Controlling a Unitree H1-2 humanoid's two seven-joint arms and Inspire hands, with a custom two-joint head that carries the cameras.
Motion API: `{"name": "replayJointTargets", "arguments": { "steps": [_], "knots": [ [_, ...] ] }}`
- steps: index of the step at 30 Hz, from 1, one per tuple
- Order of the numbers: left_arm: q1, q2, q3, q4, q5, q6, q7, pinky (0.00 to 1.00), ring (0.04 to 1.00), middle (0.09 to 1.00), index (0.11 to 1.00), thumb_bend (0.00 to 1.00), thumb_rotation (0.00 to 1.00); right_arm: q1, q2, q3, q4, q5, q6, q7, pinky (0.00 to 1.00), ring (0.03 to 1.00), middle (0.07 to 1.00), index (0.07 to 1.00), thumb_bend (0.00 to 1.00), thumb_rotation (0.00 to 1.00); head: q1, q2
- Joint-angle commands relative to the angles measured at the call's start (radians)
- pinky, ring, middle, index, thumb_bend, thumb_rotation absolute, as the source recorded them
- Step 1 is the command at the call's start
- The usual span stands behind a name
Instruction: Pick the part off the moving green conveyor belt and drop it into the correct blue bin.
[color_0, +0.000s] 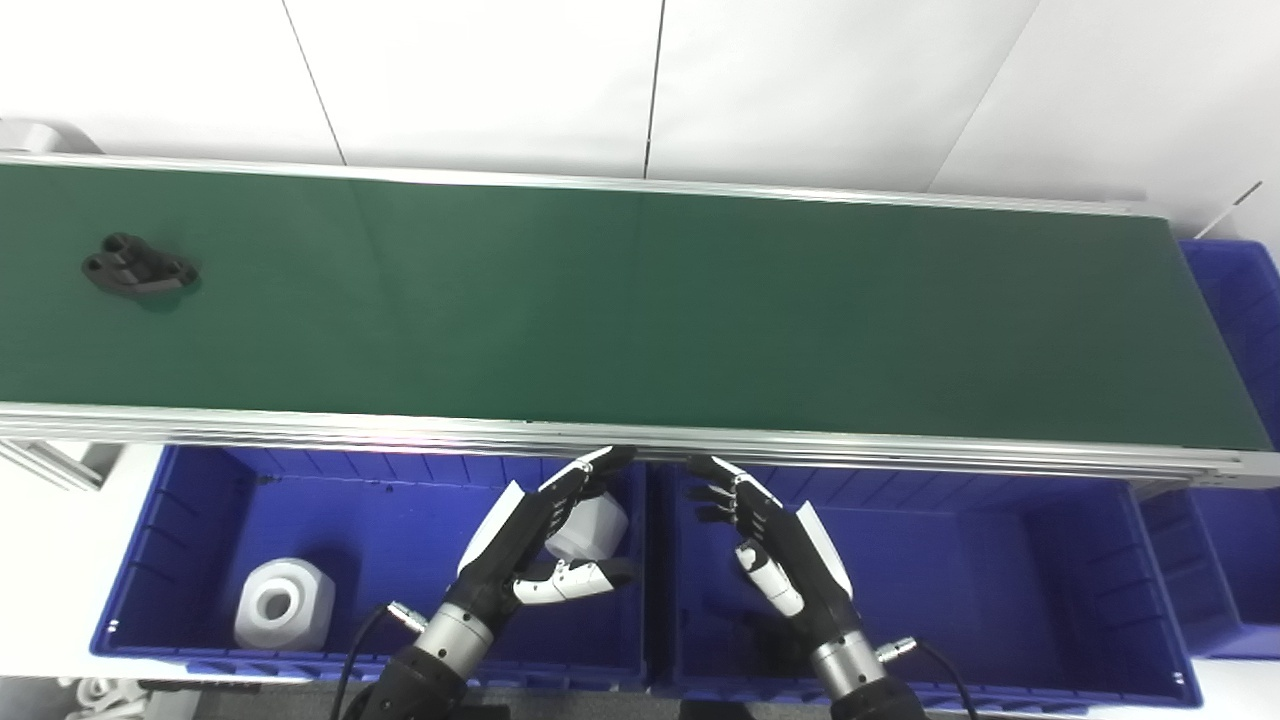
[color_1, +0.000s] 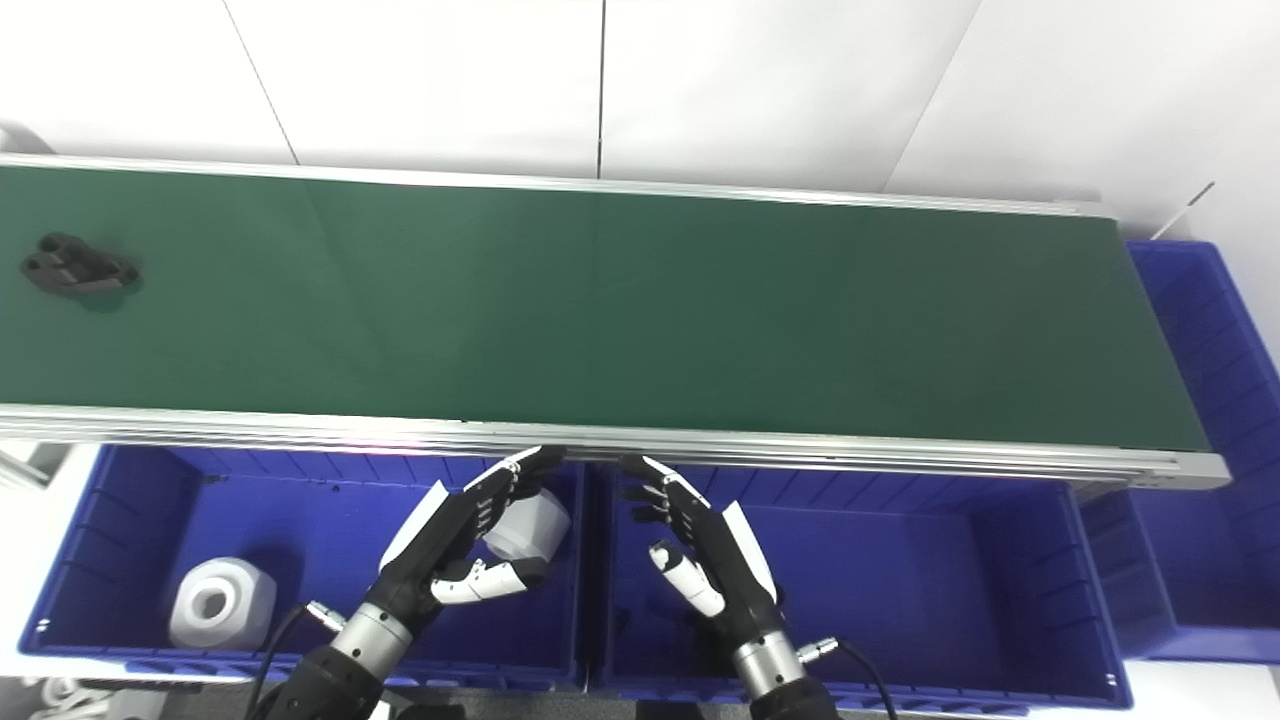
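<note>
A black part (color_0: 138, 267) with round holes lies on the green conveyor belt (color_0: 640, 310) at its far left; it also shows in the right eye view (color_1: 78, 268). My left hand (color_0: 535, 545) is open and empty, hovering over the left blue bin (color_0: 190, 530) just below the belt's near rail. My right hand (color_0: 775, 545) is open and empty over the middle blue bin (color_0: 1000, 570). Both hands are far right of the part.
Two white parts lie in the left bin: one (color_0: 283, 603) at its left, one (color_0: 590, 527) partly behind my left hand. A third blue bin (color_0: 1235, 300) stands at the belt's right end. An aluminium rail (color_0: 640, 436) edges the belt's near side.
</note>
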Motion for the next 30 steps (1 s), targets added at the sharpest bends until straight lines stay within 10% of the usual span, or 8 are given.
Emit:
{"name": "replayJointTargets", "arguments": {
  "steps": [1, 30],
  "knots": [
    [-0.014, 0.000, 0.000, -0.013, -0.007, -0.031, -0.003, 0.90, 0.909, 0.899, 0.867, 0.77, 0.62, -0.006, 0.004, 0.002, -0.015, 0.012, -0.060, -0.002, 0.76, 0.819, 0.872, 0.854, 0.91, 0.98, 0.001, 0.000],
    [-0.016, 0.002, -0.002, -0.003, -0.006, -0.031, -0.007, 0.90, 0.907, 0.894, 0.867, 0.76, 0.61, -0.008, 0.004, 0.005, -0.007, 0.014, -0.060, -0.001, 0.77, 0.822, 0.876, 0.857, 0.91, 0.98, 0.001, 0.002]
  ]
}}
